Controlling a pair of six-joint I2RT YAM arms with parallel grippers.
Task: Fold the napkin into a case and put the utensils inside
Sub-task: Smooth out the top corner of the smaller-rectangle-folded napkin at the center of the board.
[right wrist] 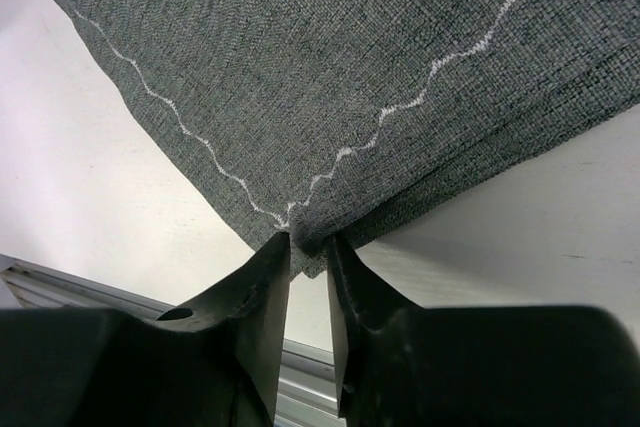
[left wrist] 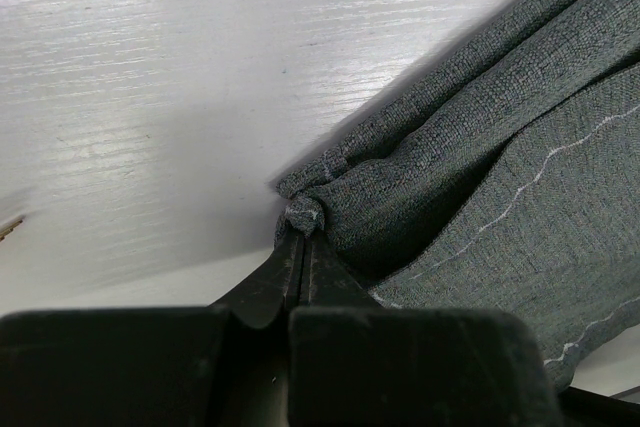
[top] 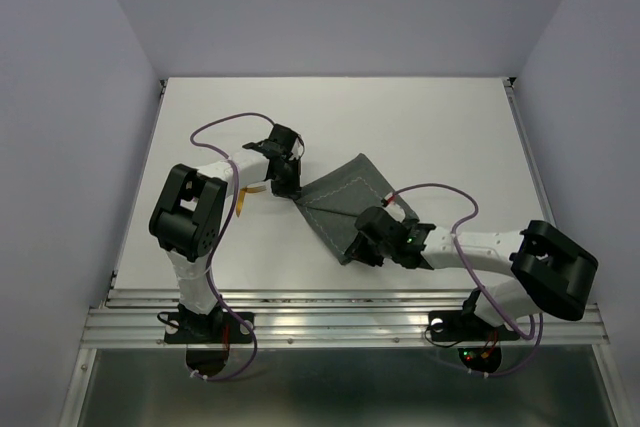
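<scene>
The dark grey-green napkin [top: 345, 205] lies folded on the white table, its light stitched line showing. My left gripper [top: 290, 190] is shut on the bunched left corner of the napkin [left wrist: 500, 147], and its fingertips [left wrist: 303, 232] pinch a small knot of cloth. My right gripper [top: 357, 251] is at the napkin's near corner. In the right wrist view that corner of the napkin [right wrist: 350, 67] sits between the two fingertips of the gripper [right wrist: 308, 243], with a gap still between the jaws. A thin gold-coloured utensil piece [top: 255, 190] shows beside the left arm, mostly hidden.
A ribbed metal rail [top: 350, 312] runs along the table's near edge, close to the right gripper [right wrist: 60, 287]. Purple cables [top: 215, 127] loop over both arms. Pale walls stand on the left, right and far sides.
</scene>
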